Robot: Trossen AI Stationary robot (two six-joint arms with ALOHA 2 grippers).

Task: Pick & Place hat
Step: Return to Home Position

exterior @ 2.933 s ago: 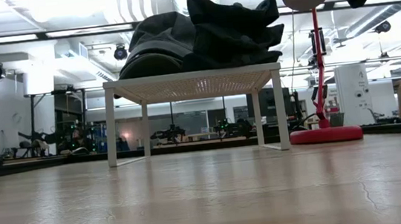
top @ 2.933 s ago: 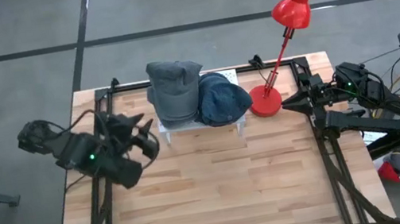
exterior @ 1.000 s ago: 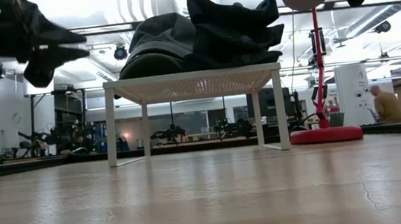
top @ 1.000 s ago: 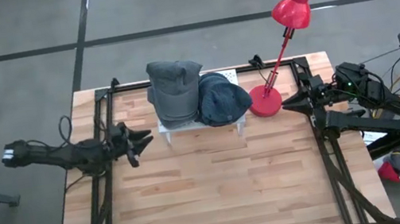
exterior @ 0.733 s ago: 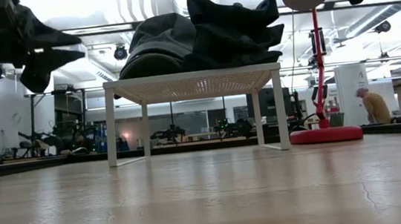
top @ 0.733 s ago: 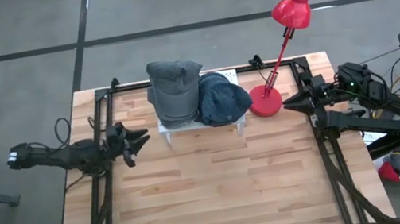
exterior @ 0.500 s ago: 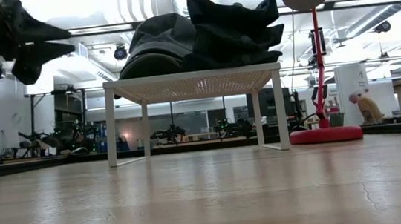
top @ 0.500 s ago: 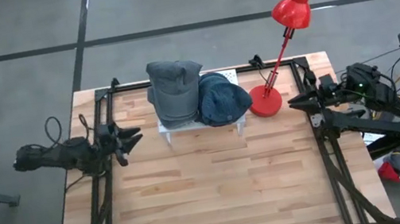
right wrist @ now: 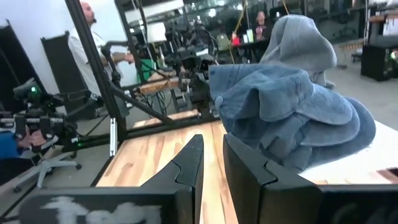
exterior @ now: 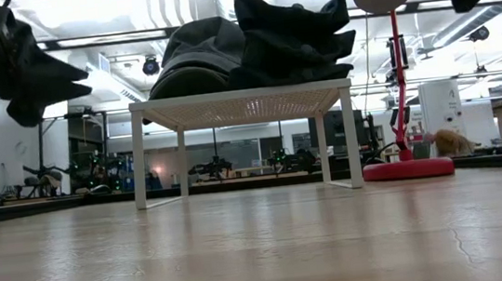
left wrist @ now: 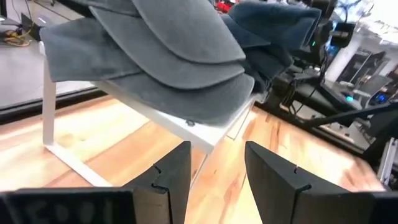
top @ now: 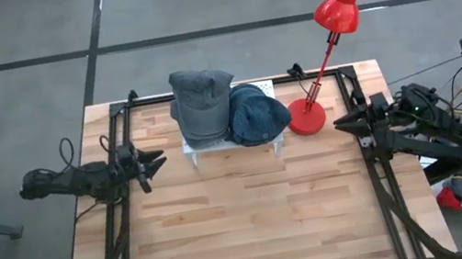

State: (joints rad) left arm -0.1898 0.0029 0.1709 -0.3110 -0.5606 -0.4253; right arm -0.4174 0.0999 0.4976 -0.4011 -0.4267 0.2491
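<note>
On the tabletop (top: 247, 229), the white shelf (top: 234, 150) at upper centre of the high view carries the stacked gray caps (top: 202, 106) beside a bluish hat (top: 258, 114), so placing looks done. The left arm (top: 81, 179) at mid-left and right arm (top: 416, 123) at mid-right, both jaws released and empty, should retract smoothly, the right clearing the red lamp (top: 308, 117).

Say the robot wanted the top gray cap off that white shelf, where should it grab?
Probably the brim of the top gray cap, approached from the table's front edge: the stacked brims jut flat past the white shelf on that side, thin enough for the left gripper.
</note>
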